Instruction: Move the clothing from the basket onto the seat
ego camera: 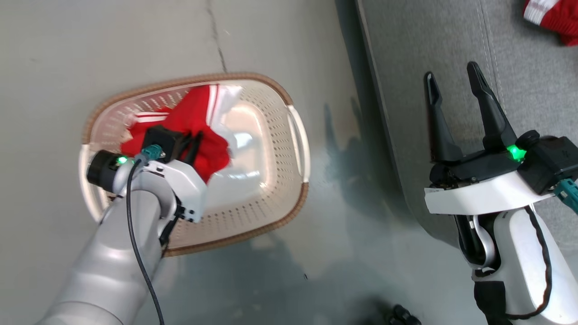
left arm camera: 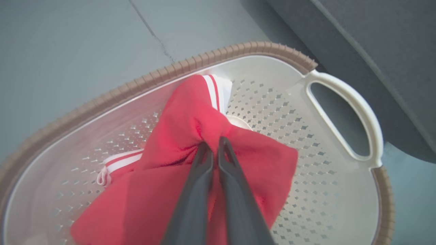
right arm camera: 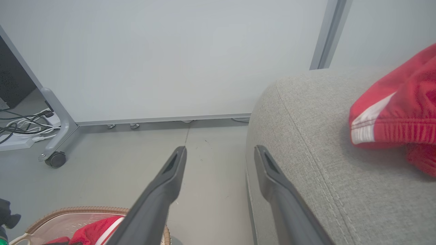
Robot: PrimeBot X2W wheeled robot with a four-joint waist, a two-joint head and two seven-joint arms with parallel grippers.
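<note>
A red garment with white stripes, the clothing [ego camera: 194, 122] [left arm camera: 190, 136], lies bunched in the cream basket [ego camera: 271, 135] [left arm camera: 306, 153] on the floor. My left gripper [ego camera: 189, 146] [left arm camera: 214, 144] reaches down into the basket and is shut on a fold of the red fabric. Another red and white garment [ego camera: 553, 18] [right arm camera: 391, 115] lies on the grey seat [ego camera: 429, 40] [right arm camera: 306, 119] at the right. Over the seat's front edge my right gripper [ego camera: 454, 76] [right arm camera: 219, 153] hovers open and holds nothing.
The basket stands on a grey floor [ego camera: 113, 45] with a crack line, just left of the seat. A white wall panel on a wheeled frame [right arm camera: 56, 158] and some cables [right arm camera: 20, 122] lie beyond. A small dark object [ego camera: 402, 313] sits on the floor near the bottom edge.
</note>
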